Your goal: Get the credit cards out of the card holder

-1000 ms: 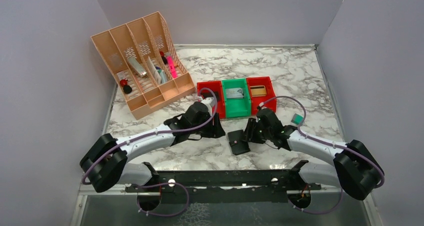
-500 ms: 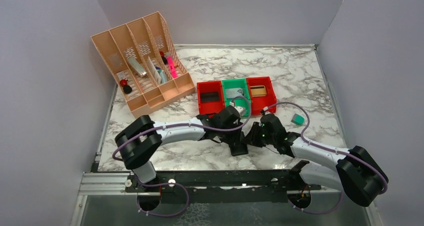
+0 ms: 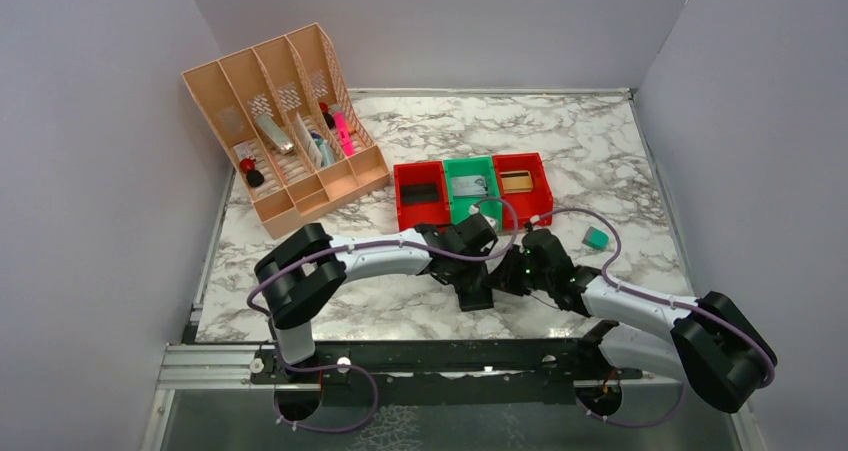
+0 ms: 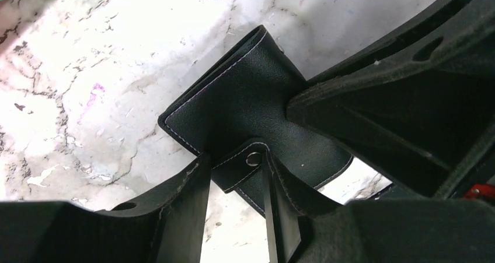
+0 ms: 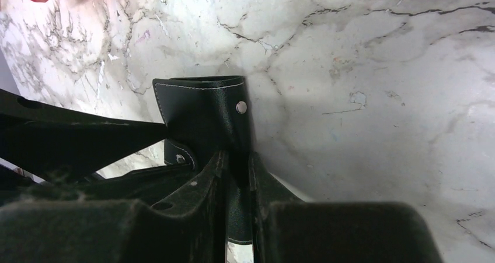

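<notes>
Held the card holder (image 4: 245, 108) at the near middle of the marble table (image 3: 600, 151).
Clenched right gripper (image 5: 235, 158) on its edge; set left gripper (image 4: 233, 161) astride its snap tab (image 4: 252, 158), could not tell whether gripping.

on my screen the card holder (image 4: 233, 105) is black with a fine grain, a thin line of white stitching along its edges and a silver snap (image 4: 253, 158). the table (image 3: 600, 151) is white marble streaked with grey and black veins. three bins stand in a row: one red bin (image 3: 420, 193), a green bin (image 3: 470, 203), another red bin (image 3: 520, 197). i see a teal block (image 3: 596, 237), a peach organizer (image 3: 290, 111) with lattice sides and a pink item (image 3: 343, 131) in it. the arms (image 3: 375, 258) are white and black, with purple cables (image 3: 580, 214).
</notes>
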{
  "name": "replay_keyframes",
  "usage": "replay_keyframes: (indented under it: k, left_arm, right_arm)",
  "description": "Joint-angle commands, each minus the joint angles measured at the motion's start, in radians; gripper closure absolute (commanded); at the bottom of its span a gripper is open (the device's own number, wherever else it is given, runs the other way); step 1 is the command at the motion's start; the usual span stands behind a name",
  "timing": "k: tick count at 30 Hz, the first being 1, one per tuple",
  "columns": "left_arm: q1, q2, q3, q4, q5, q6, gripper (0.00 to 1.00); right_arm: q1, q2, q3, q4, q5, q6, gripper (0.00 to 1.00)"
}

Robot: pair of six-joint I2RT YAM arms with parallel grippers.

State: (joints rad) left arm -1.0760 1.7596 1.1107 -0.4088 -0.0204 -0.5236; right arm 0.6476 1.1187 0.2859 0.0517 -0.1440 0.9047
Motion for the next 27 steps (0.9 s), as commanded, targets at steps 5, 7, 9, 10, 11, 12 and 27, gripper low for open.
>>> replay_keyframes:
  k: [5,7,9,10,11,12,27]
  left_arm:
    - [-0.036,0.106,0.066,-0.067,-0.018,0.053,0.59]
    - [-0.044,0.118,0.064,-0.072,-0.019,0.056,0.58]
    - [-0.05,0.121,0.059,-0.075,-0.02,0.057,0.54]
    - [-0.052,0.121,0.056,-0.076,-0.019,0.057,0.52]
    - [-0.053,0.12,0.053,-0.077,-0.019,0.056,0.49]
    - [-0.054,0.12,0.051,-0.078,-0.02,0.058,0.47]
    - [-0.06,0.056,0.038,-0.112,-0.184,0.043,0.65]
  right_arm:
    - [0.001,0.017,-0.03,-0.005,-0.028,0.021,0.88]
    - [0.001,0.019,-0.028,-0.004,-0.027,0.02,0.88]
    - [0.001,0.02,-0.025,-0.006,-0.024,0.022,0.88]
    - [0.001,0.021,-0.024,-0.007,-0.023,0.022,0.88]
    - [0.001,0.022,-0.024,-0.007,-0.022,0.025,0.88]
    - [0.001,0.023,-0.025,-0.007,-0.021,0.027,0.88]
    - [0.001,0.016,-0.028,-0.03,0.015,0.053,0.89]
